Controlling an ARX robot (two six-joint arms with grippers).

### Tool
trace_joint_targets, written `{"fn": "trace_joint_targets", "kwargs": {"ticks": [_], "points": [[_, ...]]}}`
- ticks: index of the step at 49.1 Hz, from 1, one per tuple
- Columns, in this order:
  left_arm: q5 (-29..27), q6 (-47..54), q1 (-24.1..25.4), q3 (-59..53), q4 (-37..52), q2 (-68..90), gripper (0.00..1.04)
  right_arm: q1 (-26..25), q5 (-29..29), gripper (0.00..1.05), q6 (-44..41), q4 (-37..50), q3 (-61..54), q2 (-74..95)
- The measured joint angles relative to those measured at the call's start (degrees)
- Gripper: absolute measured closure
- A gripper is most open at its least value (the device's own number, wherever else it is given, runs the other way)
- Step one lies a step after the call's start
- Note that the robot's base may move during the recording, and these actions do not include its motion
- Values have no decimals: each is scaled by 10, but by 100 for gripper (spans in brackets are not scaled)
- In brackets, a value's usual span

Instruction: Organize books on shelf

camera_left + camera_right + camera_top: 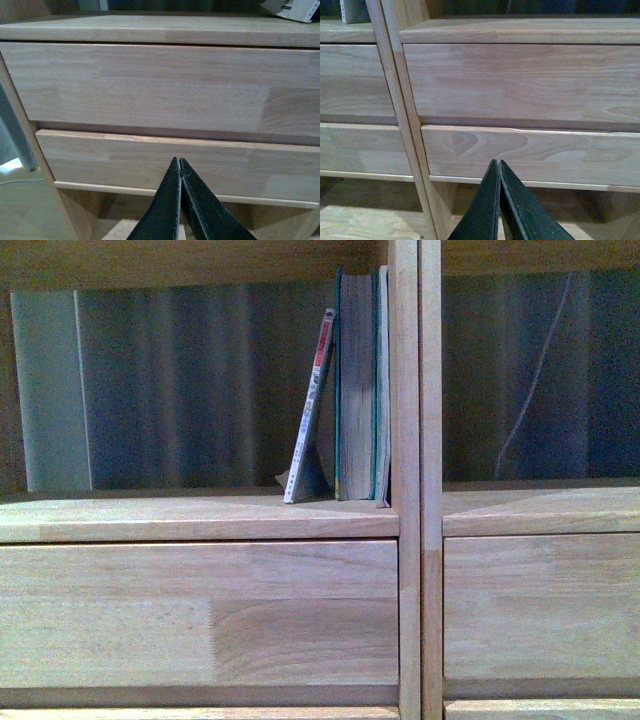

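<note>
In the front view the light-wood shelf (pixel 200 518) fills the picture. A thick teal-covered book (pixel 358 385) stands upright against the centre post (pixel 418 480) in the left compartment. A thin booklet (pixel 310 410) with a red-white spine leans against its left side. Neither gripper shows in the front view. My left gripper (pixel 180 162) is shut and empty, low in front of the left drawer fronts (pixel 150 85). A white book corner (pixel 295 9) shows at the shelf board above. My right gripper (pixel 499 164) is shut and empty, facing the right drawer fronts (pixel 520 80).
A pale panel (pixel 50 390) stands at the left end of the left compartment. A thin cable (pixel 530 390) hangs behind the right compartment. Dark curtain shows through the open back. Below the drawers an open space with a wooden floor (pixel 360 220) is visible.
</note>
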Motion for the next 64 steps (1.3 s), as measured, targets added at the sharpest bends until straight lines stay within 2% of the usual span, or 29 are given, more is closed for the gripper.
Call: {"fn": "trace_joint_targets", "kwargs": {"ticks": [4,10,38,60,64], "points": [[43,0,30,-15,-4,-20,102,0,0,102,0,4,-12,-8],[49,0,51,-32,-12,-46,102,0,1,102,0,8,-26,-18],[53,0,52,-101,-85,-192,102,0,0,102,0,20,-83,-68],[53,0,53,-101,-177,-286,102,0,0,102,0,21,-88,-76],[53,0,53,-100,-250,-341,102,0,0,102,0,21,-88,-76]]}}
